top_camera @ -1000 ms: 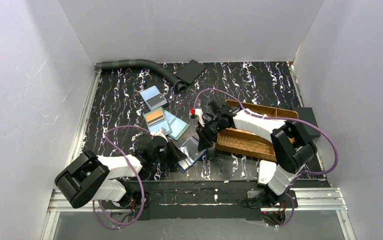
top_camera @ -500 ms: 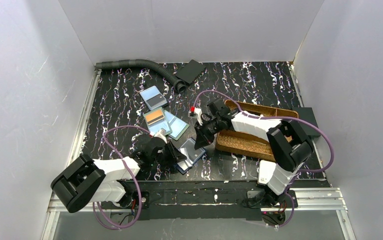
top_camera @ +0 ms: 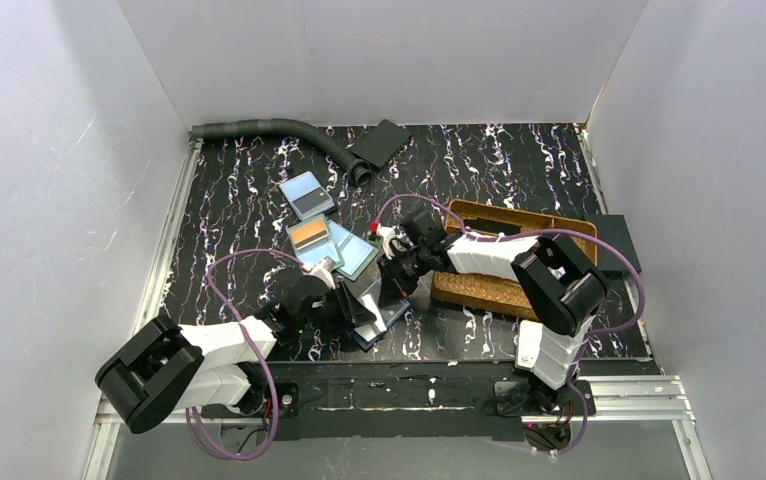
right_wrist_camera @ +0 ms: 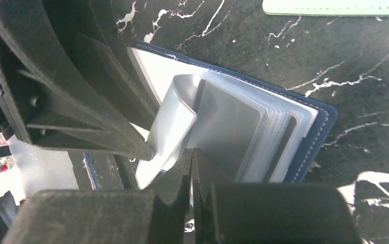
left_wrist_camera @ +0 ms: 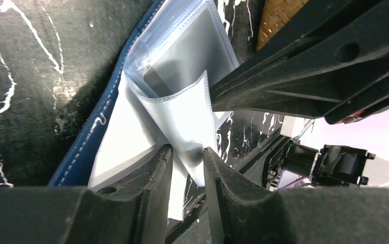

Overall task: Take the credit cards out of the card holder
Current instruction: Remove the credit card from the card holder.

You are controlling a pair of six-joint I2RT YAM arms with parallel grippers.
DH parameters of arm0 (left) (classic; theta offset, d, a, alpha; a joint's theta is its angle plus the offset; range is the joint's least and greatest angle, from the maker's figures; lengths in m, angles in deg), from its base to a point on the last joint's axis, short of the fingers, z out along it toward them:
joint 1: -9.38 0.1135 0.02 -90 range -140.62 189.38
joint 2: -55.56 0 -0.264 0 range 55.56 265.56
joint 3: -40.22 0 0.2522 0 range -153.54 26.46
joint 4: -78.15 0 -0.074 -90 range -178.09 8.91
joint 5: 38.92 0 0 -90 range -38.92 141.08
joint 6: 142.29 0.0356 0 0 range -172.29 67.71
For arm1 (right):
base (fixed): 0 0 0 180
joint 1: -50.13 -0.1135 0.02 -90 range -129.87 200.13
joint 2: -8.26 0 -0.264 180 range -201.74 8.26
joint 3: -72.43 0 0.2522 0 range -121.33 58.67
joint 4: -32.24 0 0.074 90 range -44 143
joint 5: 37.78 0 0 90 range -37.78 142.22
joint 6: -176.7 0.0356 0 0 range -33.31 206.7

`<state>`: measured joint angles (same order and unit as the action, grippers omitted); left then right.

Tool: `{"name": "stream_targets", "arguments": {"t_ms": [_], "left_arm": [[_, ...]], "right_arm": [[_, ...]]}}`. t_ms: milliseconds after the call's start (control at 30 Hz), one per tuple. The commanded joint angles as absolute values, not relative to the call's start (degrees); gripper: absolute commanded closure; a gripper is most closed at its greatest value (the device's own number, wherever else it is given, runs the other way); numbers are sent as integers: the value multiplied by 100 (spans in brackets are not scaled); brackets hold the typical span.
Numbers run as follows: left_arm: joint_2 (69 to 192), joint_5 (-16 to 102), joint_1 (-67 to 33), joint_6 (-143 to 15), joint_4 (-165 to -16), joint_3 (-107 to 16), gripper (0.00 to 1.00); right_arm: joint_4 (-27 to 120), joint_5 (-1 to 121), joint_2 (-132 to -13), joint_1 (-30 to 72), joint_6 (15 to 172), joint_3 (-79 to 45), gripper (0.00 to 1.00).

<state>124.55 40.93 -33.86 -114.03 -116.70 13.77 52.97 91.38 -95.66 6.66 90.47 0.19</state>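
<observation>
The dark navy card holder (top_camera: 387, 312) lies open near the table's front, its clear sleeve pages fanned (right_wrist_camera: 243, 132). A grey rectangle shows inside the top sleeve (left_wrist_camera: 182, 68). One sleeve page curls up between both grippers. My right gripper (right_wrist_camera: 191, 152) is shut on that page's edge. My left gripper (left_wrist_camera: 187, 152) stands slightly open, the same page lying loosely in its narrow gap. Other card holders lie behind the holder: blue-grey (top_camera: 307, 195), teal (top_camera: 359, 258) and light blue (top_camera: 316, 262), one with an orange card in it.
A brown woven tray (top_camera: 479, 290) sits right of the holder, under my right arm. A grey ribbed hose (top_camera: 269, 128) and a flat black rectangle (top_camera: 379, 143) lie at the back. White walls enclose the table.
My right gripper moved left onto the holder and closed on a sleeve page. My left gripper's jaws have parted a little.
</observation>
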Motion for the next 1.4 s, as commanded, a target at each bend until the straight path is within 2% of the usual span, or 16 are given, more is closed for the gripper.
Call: {"name": "stream_targets", "arguments": {"t_ms": [0,300,533,667,700,900,1200,1367], "left_arm": [[12294,3788,-3390,-11208,-11832,1478,68],[12198,3423,-3388,-11062,-11952,1502,38],[12268,3352,-3394,-10998,-11946,1402,27],[12269,3398,-3390,-10929,-11940,1307,4],[12233,3440,-3389,-10911,-11933,1303,2],[11457,4030,-3394,-10831,-11415,1428,2],[9485,4846,-3380,-11159,-10427,1879,2],[8606,4612,-3373,-11195,-10391,2102,3]], "right_arm": [[4994,9264,-9789,614,9303,40,91],[4730,10071,-9983,531,9602,71,91],[4462,10602,-10049,398,9752,100,91],[4398,10791,-10068,398,9796,95,91],[4396,10805,-10067,398,9796,93,91],[4470,10819,-10062,398,9721,57,91],[4566,10811,-10090,398,9627,30,91],[4647,10761,-10038,398,9506,-18,91]]}}
